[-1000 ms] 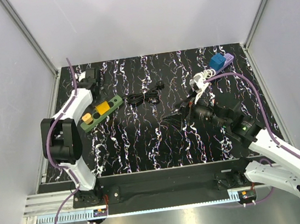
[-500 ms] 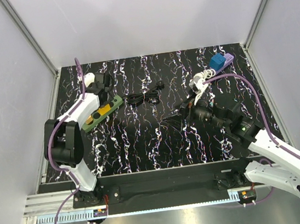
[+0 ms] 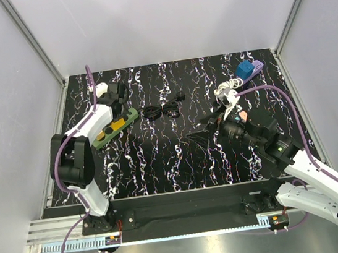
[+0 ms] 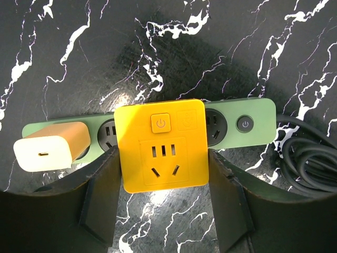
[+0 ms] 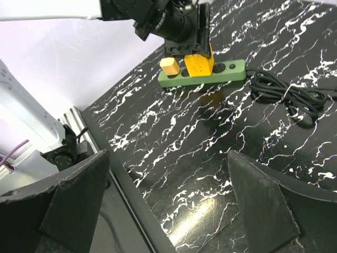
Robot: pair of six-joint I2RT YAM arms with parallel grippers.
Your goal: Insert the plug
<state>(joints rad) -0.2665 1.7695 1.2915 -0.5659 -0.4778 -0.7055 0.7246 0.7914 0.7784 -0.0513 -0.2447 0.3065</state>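
The yellow plug, a square adapter with a power button, sits in the green power strip at the table's left. My left gripper is closed on it. Its fingers press on the plug's two sides, near its lower edge. The right wrist view shows the same plug under the left gripper. Above the middle of the table my right gripper is wide open with nothing between its fingers.
A white and orange charger is plugged into the strip's end. The strip's coiled black cable lies to its right. A blue block and a white cord lie at the back right. Grey walls enclose the table.
My left gripper has moved only slightly at the yellow plug, its opening unchanged. The right arm has drifted slightly toward the near side.
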